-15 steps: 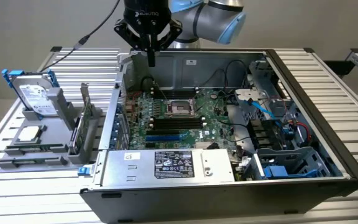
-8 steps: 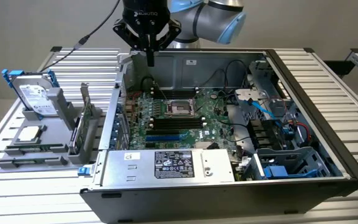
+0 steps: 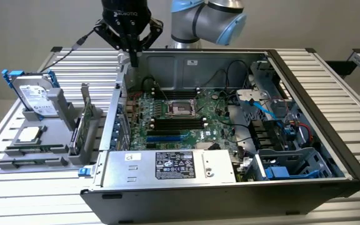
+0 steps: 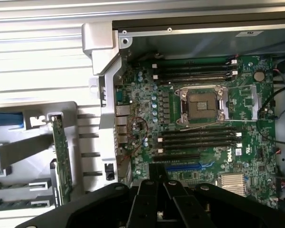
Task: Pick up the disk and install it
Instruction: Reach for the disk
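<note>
Closed gripper [image 4: 157, 167] hangs above computer case [image 4: 102, 47]; exterior view adds upright disk [image 3: 35, 96].

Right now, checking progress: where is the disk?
At the exterior view's left, the disk stands upright in the grey rack beside the open computer case.

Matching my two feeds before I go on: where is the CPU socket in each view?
Exterior view: the CPU socket sits mid-way across the green motherboard, inside the open case.
Wrist view: the CPU socket lies between two banks of black slots.
Shared landmark: the bank of memory slots between the socket and the blue slot.
</note>
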Action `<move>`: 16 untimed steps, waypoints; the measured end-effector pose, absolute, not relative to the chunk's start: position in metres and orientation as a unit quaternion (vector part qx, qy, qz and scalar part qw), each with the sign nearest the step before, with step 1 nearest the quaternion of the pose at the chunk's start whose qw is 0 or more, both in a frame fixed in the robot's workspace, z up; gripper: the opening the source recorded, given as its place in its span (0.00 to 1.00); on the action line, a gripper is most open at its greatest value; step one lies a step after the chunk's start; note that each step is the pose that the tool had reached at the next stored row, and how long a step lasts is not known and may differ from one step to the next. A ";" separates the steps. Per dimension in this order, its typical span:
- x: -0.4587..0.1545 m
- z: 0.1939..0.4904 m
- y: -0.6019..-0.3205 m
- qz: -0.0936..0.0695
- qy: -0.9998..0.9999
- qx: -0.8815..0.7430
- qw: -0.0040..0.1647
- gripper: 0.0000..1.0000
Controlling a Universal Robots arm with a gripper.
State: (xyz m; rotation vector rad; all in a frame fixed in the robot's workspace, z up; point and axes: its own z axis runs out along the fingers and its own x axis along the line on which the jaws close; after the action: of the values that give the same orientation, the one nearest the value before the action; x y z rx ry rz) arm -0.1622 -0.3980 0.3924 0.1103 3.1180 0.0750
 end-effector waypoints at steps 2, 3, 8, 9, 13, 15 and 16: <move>-0.172 0.392 -0.398 0.024 0.999 0.035 0.010 0.11; -0.176 0.392 -0.398 0.024 0.999 0.035 0.010 0.11; -0.199 0.392 -0.398 0.024 0.999 0.035 0.010 0.11; -0.204 0.392 -0.398 0.024 0.999 0.035 0.010 0.11; -0.222 0.391 -0.398 0.024 0.999 0.035 0.010 0.11; -0.231 0.391 -0.398 0.024 0.999 0.035 0.010 0.11; -0.235 0.390 -0.398 0.024 0.999 0.035 0.010 0.11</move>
State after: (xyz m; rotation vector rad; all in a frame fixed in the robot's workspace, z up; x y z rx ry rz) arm -0.2353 -0.3975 0.3902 0.1104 3.1184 0.0750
